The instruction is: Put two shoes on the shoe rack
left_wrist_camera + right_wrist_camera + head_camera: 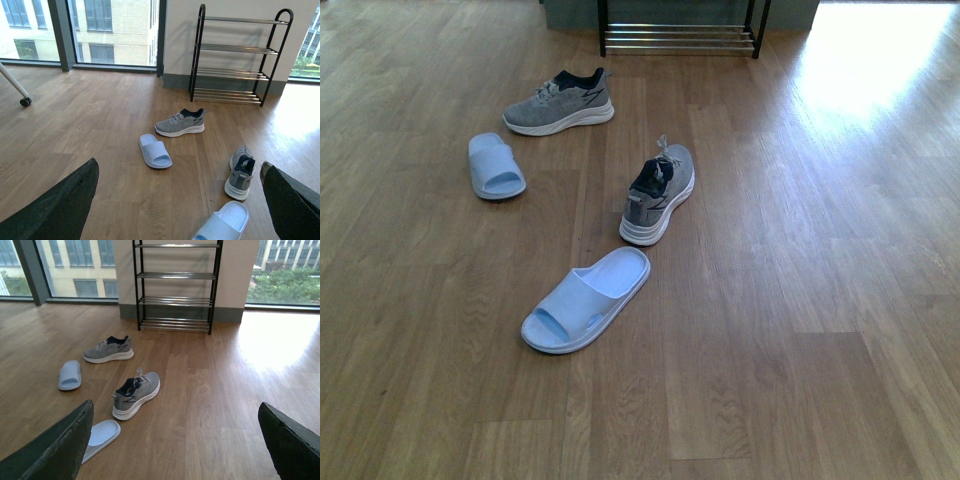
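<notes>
I have both claws spread wide and empty, the left claw (178, 167) and the right claw (176, 406) alike, with bare floor (840, 300) showing between their halves. Nothing sits on the rack (680, 38) yet; it stands well ahead of me. The near sneaker (658, 195) is my pick. It lies on the floor ahead, roughly centred, heel toward me, its long axis running toward the rack and angled slightly right. In the right wrist view it falls inside that claw's spread, so I judge the right arm nearer. The far sneaker (560, 103) lies broadside, ahead-left.
</notes>
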Robot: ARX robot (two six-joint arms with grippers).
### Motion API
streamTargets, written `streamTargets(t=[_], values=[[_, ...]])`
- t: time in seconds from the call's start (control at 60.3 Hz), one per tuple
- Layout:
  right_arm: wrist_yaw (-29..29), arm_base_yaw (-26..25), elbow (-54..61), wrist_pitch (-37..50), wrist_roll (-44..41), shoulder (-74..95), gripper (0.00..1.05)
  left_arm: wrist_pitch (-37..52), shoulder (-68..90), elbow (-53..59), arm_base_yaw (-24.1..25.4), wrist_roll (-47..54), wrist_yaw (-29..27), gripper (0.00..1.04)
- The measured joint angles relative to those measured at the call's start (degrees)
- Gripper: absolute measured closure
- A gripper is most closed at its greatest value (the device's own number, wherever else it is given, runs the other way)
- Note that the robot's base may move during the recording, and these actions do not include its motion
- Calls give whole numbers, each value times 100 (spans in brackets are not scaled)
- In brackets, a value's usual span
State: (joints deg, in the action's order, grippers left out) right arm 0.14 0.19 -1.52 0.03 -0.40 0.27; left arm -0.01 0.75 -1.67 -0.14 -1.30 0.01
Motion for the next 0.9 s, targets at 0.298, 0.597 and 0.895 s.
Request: streamTargets(t=[0.298,0.597,0.895], values=[[0,0,0,0,0,0,9,0,0,0,0,0,0,9],[0,0,0,0,0,0,9,0,0,0,0,0,0,9],[0,0,0,0,0,0,9,0,0,0,0,0,0,9]])
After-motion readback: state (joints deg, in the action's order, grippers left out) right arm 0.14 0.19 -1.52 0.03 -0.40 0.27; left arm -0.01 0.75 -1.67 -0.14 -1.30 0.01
